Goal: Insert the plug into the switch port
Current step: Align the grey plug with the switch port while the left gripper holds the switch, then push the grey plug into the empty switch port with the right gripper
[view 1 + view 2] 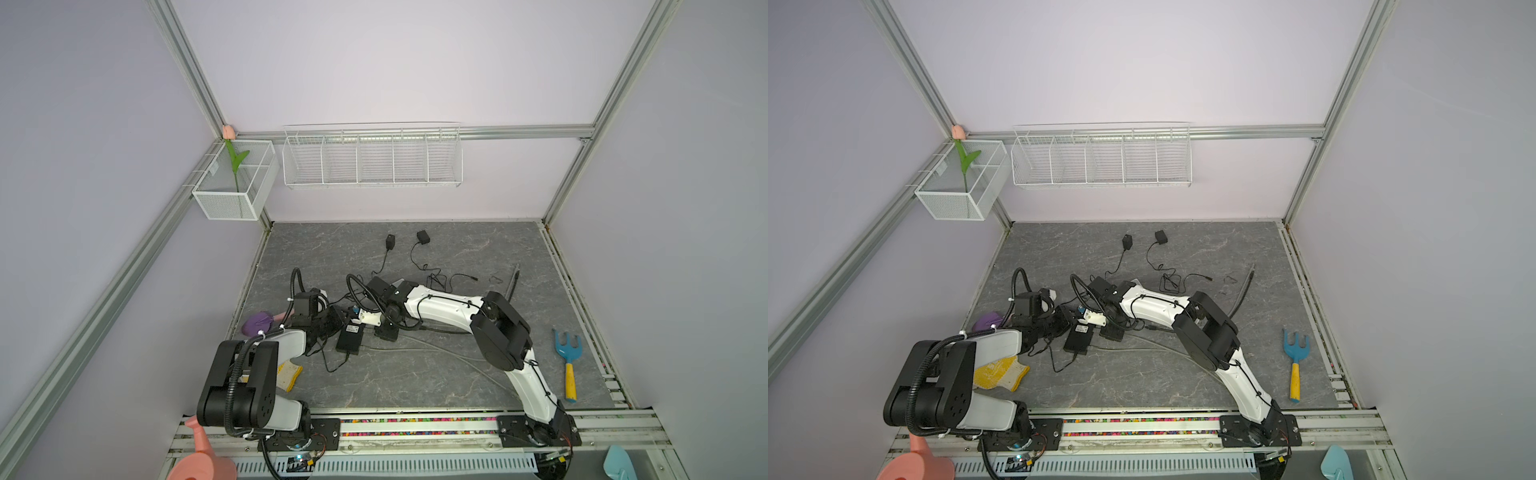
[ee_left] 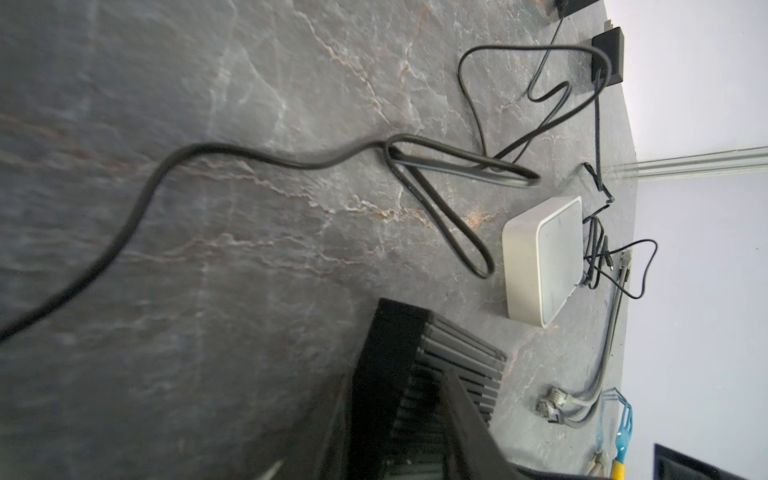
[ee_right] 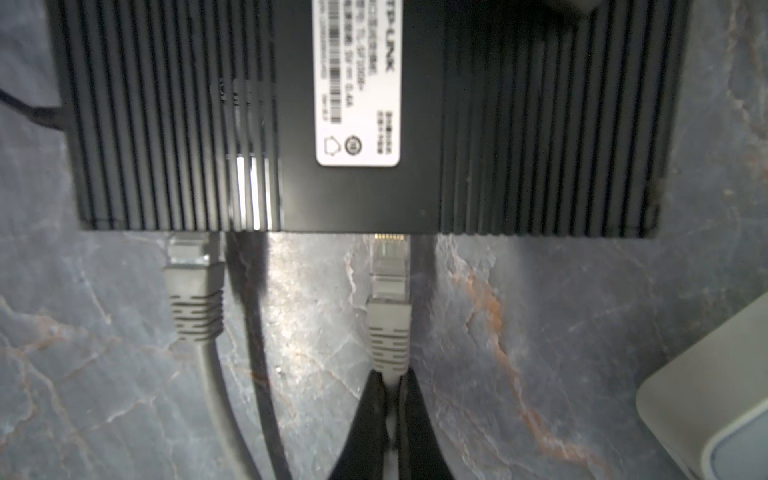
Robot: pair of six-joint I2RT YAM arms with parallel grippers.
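Observation:
The black ribbed switch (image 3: 361, 124) with a white label lies on the grey table, seen in both top views (image 1: 350, 338) (image 1: 1079, 337). My right gripper (image 3: 392, 376) is shut on the grey cable just behind the plug (image 3: 388, 266). The plug points at the switch's port edge, and its gold contacts show right at that edge. A second grey plug (image 3: 191, 257) sits in a port beside it. My left gripper (image 2: 390, 374) is shut on the switch (image 2: 453, 353), one finger on each side. In the top views both grippers (image 1: 332, 322) (image 1: 359, 318) meet at the switch.
A white box (image 2: 540, 262) (image 3: 706, 395) lies close to the switch. Two loose grey plugs (image 2: 550, 405) and black cables (image 2: 436, 166) lie near it. Power adapters (image 1: 390, 241) are at the back, a blue rake (image 1: 567, 353) right, a yellow glove (image 1: 289, 374) front left.

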